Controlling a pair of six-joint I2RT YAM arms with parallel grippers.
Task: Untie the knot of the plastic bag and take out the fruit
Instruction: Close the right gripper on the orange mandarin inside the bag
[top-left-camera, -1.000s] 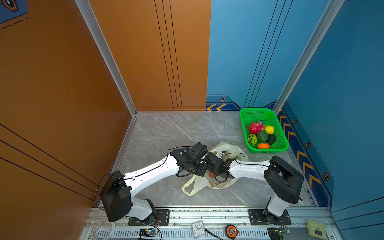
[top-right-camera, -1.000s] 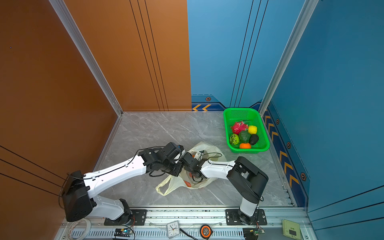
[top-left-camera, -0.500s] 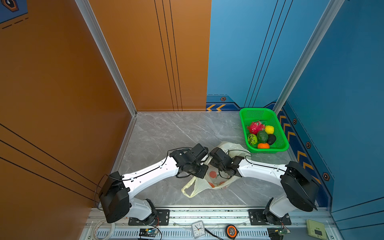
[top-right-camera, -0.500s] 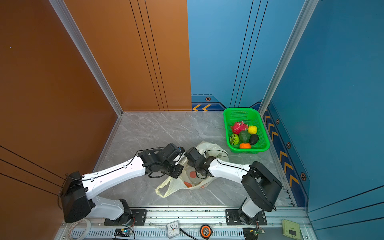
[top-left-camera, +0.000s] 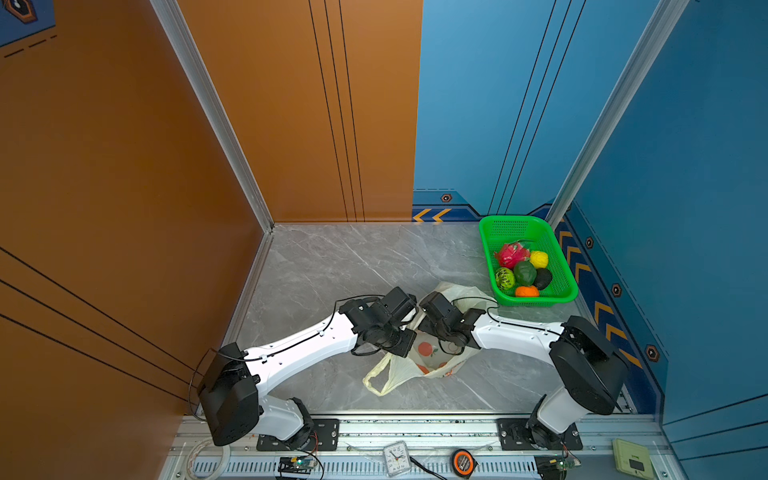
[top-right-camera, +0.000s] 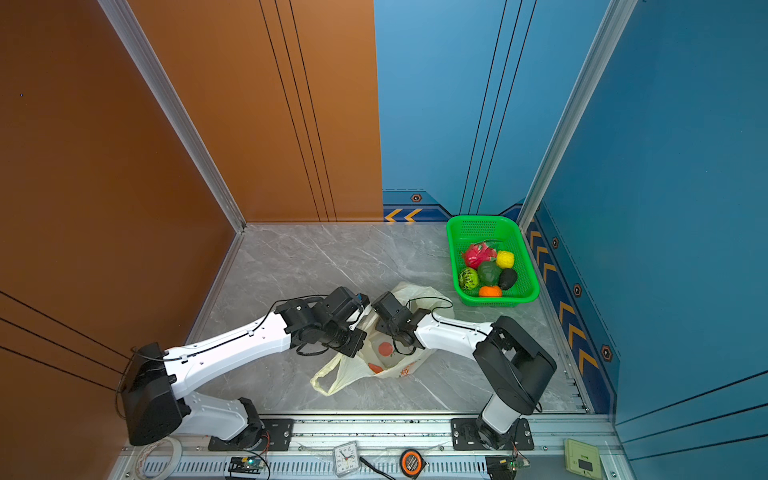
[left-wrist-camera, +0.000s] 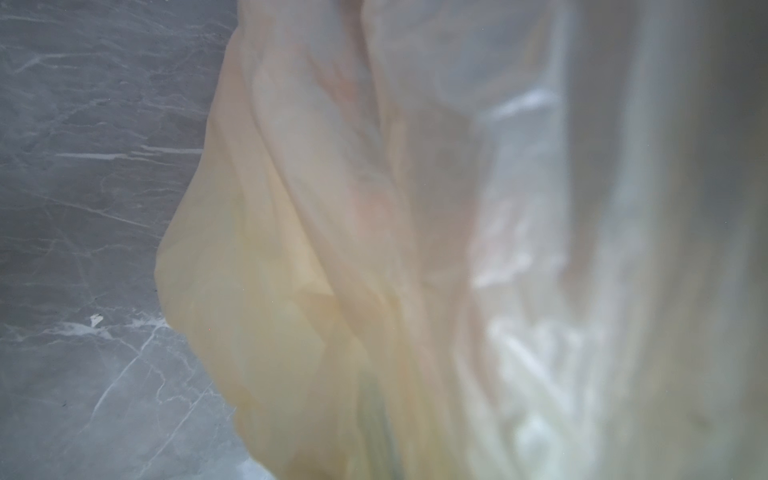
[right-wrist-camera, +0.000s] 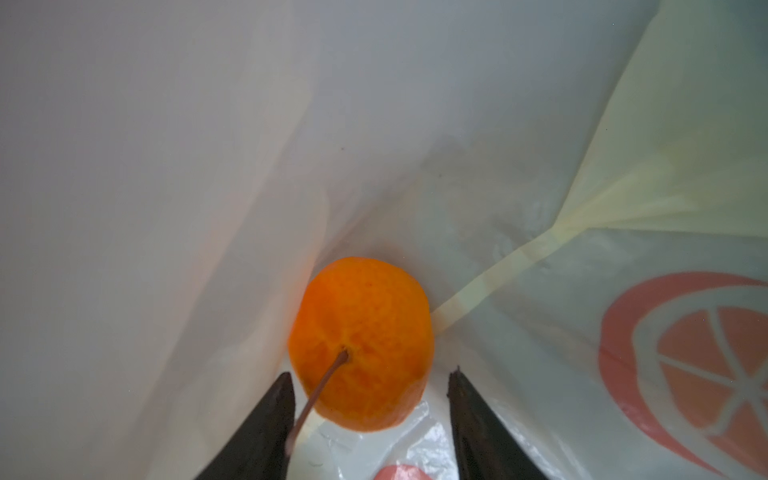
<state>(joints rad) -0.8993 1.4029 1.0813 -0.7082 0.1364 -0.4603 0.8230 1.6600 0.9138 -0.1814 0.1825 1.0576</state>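
Observation:
The plastic bag (top-left-camera: 419, 365) lies crumpled on the marble floor, one handle loop (top-left-camera: 376, 384) slack toward the front. No knot shows. My left gripper (top-left-camera: 409, 338) is shut on the bag's rim and holds it up. In the left wrist view bag film (left-wrist-camera: 332, 249) covers its fingers. My right gripper (right-wrist-camera: 370, 374) is inside the bag and open. Its black fingertips (right-wrist-camera: 457, 386) flank an orange (right-wrist-camera: 361, 340) with a thin stem, with a gap on one side. Other fruit lies in the green basket (top-left-camera: 511, 226): dragon fruit (top-left-camera: 513, 254), a yellow one (top-left-camera: 539, 259), an avocado (top-left-camera: 542, 278).
The green basket (top-right-camera: 478, 226) stands at the back right by the blue wall. A small clock (top-left-camera: 397, 457), a tape measure (top-left-camera: 462, 460) and a tape roll (top-right-camera: 160, 455) lie on the front rail. Orange wall panels close the left side.
My right wrist has shifted toward the back over the bag mouth and its elbow has swung out to the right. The left arm has barely moved and keeps its hold.

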